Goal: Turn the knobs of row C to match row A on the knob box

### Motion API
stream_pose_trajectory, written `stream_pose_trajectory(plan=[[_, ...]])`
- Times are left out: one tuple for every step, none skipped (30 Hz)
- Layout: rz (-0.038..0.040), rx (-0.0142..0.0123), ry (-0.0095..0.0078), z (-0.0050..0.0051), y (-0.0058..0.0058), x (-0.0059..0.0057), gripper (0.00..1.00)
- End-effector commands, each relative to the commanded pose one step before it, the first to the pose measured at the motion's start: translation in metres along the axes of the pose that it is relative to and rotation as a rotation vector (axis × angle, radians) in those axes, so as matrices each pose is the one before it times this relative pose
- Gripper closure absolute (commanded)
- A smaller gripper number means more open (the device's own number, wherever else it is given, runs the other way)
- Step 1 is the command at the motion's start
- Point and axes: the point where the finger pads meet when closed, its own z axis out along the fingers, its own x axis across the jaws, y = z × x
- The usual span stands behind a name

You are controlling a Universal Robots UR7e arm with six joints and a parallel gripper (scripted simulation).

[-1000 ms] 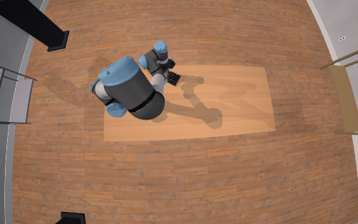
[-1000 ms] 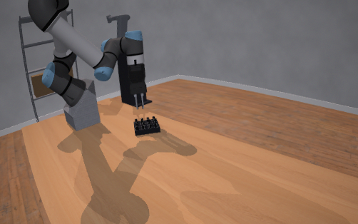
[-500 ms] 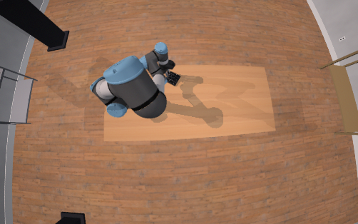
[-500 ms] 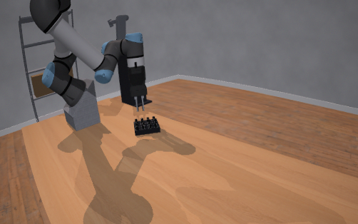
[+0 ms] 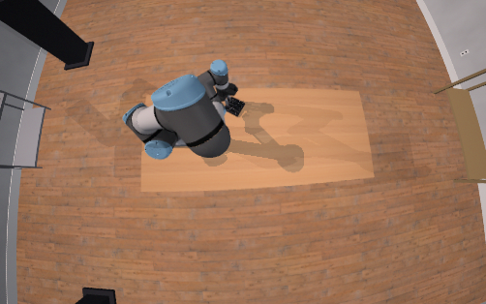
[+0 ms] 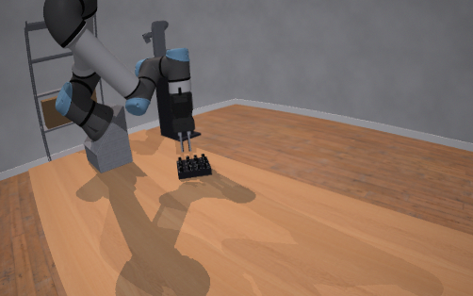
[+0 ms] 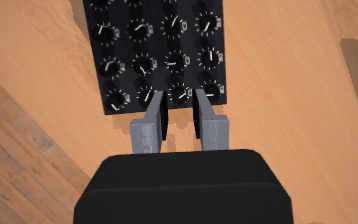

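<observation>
the gripper [image 7: 179, 107] hangs above the knob box [image 7: 159, 52] on the table [image 7: 280, 100], fingers partly open and holding nothing; they straddle a near-edge knob [image 7: 178, 94], seemingly pre-spaced to grip it. which row that is, i cannot tell.

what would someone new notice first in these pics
The big grey and blue arm leaning in from the left, its claw hanging just above a small black knob box on the pale table. In the wrist view the partly open fingers frame one knob in the nearest row.
</observation>
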Motion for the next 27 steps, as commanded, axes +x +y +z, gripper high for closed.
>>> stream_pose_trajectory(plan=[[-0.00207, 0.00036, 0.0006, 0.00891, 0.00067, 0.00114, 0.54], [0.0, 0.0, 0.0, 0.0009, 0.00001, -0.00001, 0.54], [0.0, 0.0, 0.0, 0.0, 0.0, 0.0, 0.54], [0.0, 0.0, 0.0, 0.0, 0.0, 0.0, 0.54], [0.00019, 0.00009, -0.00021, 0.00079, -0.00009, -0.00015, 0.54], [0.00007, 0.00003, -0.00008, 0.00076, -0.00003, -0.00007, 0.54], [0.00007, 0.00003, -0.00008, 0.00069, -0.00003, -0.00007, 0.54], [0.00005, 0.00002, -0.00005, 0.00063, -0.00002, -0.00005, 0.54], [0.00002, 0.00001, -0.00003, 0.00057, 0.0, -0.00003, 0.54], [0.0, 0.0, 0.0, 0.00051, 0.00001, -0.00001, 0.54], [-0.00001, -0.00001, 0.00001, 0.00044, 0.00001, 0.0, 0.54], [-0.00001, -0.00005, -0.00001, 0.00038, 0.00002, -0.00001, 0.54], [0.00001, -0.00005, -0.00003, 0.00031, 0.00002, -0.00001, 0.54], [0.00003, -0.00004, -0.00005, 0.00025, 0.0, -0.00003, 0.54], [0.00005, -0.00003, -0.00008, 0.00019, -0.00001, -0.00004, 0.54], [0.00007, -0.00002, -0.00009, 0.00013, -0.00002, -0.00006, 0.54], [0.00007, -0.00001, -0.0001, 0.00009, -0.00003, -0.00006, 0.54], [-0.00002, 0.00007, -0.00015, 0.00002, 0.0, -0.00008, 0.54], [-0.00021, 0.00022, -0.00024, -0.00007, 0.00005, -0.00011, 0.54], [0.0, 0.0, 0.0, 0.0, 0.0, 0.0, 0.54], [0.0, 0.0, 0.0, 0.0, 0.0, 0.0, 0.54], [-0.00004, 0.00061, -0.00081, -0.00037, -0.00005, -0.00023, 0.54], [0.00023, 0.00016, -0.00028, -0.00013, -0.00008, -0.00005, 0.54], [0.00019, 0.0001, -0.00019, -0.00009, -0.00007, -0.00003, 0.54], [0.00013, 0.00003, -0.00008, -0.00005, -0.00004, -0.00001, 0.54], [0.00001, -0.00003, 0.00005, -0.00001, 0.0, 0.00002, 0.54], [-0.00003, -0.00004, 0.00007, 0.00001, 0.00002, 0.00002, 0.54]])
